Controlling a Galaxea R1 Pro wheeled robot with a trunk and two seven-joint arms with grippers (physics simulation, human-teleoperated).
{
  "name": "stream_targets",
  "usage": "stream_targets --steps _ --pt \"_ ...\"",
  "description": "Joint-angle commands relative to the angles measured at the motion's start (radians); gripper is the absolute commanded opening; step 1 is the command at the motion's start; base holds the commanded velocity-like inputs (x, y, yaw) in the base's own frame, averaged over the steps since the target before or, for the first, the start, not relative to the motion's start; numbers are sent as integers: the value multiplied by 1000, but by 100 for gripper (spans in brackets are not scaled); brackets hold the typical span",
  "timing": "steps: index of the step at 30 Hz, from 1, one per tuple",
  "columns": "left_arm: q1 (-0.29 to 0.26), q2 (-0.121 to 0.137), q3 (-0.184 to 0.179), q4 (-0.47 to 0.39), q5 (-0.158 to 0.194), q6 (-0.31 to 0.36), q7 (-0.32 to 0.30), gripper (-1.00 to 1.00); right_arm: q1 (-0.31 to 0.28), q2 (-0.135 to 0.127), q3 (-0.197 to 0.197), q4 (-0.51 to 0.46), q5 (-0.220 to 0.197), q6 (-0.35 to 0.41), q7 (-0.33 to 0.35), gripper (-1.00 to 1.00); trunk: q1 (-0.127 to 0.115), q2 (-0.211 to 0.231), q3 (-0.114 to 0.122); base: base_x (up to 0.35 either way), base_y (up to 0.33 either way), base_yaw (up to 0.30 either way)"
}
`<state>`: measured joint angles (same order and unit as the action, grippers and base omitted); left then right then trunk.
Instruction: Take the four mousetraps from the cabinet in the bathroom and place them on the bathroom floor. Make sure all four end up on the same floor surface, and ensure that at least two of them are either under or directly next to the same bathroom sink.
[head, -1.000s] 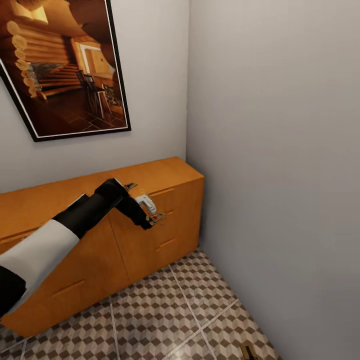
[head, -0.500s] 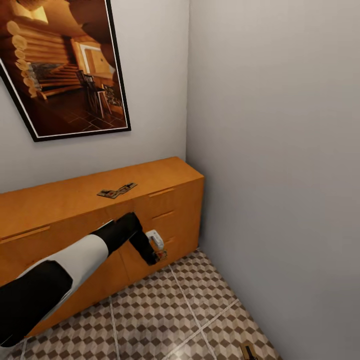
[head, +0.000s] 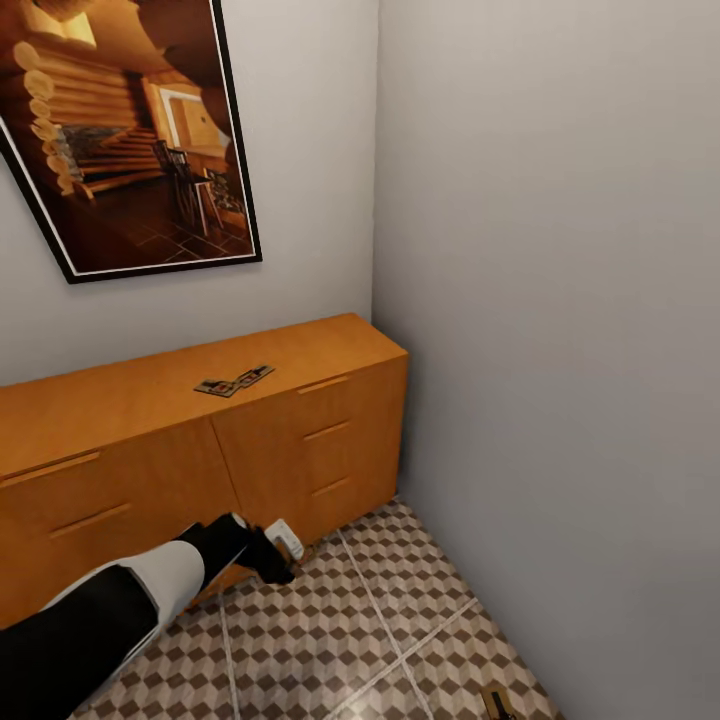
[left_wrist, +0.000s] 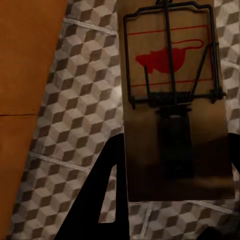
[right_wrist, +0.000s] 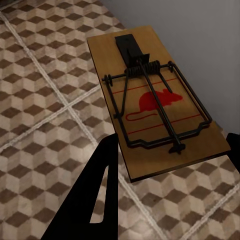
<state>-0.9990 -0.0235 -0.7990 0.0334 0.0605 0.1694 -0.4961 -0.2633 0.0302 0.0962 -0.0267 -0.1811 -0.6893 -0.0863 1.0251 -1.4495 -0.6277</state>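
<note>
Both sets of jaws are closed on a trap. The left gripper pinches the near end of a flat brown wooden mousetrap with dark wire and a red mouse print; the right gripper grips the edge of a second such mousetrap.

The landmark is the wide low orange-brown wooden cabinet with slot-handled drawers, standing against the wall. From the head camera, the left gripper hangs low in front of the cabinet's base, just above the cube-patterned brown, beige and white tiled floor. Two more small mousetraps lie touching on the cabinet's flat top, toward its right half. The right-hand trap hovers over the same tiles beside a grey wall. A dark-framed log-cabin picture hangs above the cabinet.
</note>
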Motion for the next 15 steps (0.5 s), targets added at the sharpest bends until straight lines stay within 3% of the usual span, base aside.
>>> stream_targets --steps 1,6,9,11,15 --pt "24 0 3 15 15 -33 43 -100 -1 0 9 1 -8 -3 -4 -100 0 -1 -1 0 0 0" --pt "150 7 5 36 29 -114 214 -100 -1 -1 10 1 -7 -3 -3 -100 0 -1 -1 0 0 0" --pt "206 20 6 39 45 -197 260 -100 -1 -3 17 1 -6 -4 -4 -100 0 -1 -1 0 0 0" --pt "234 27 6 40 66 -251 272 -100 -1 -4 23 0 -6 -4 -4 -100 0 -1 -1 0 0 0" --pt "297 45 6 42 162 -368 282 -100 -1 -6 30 -24 -5 -3 -5 -100 0 -1 -1 0 0 0"
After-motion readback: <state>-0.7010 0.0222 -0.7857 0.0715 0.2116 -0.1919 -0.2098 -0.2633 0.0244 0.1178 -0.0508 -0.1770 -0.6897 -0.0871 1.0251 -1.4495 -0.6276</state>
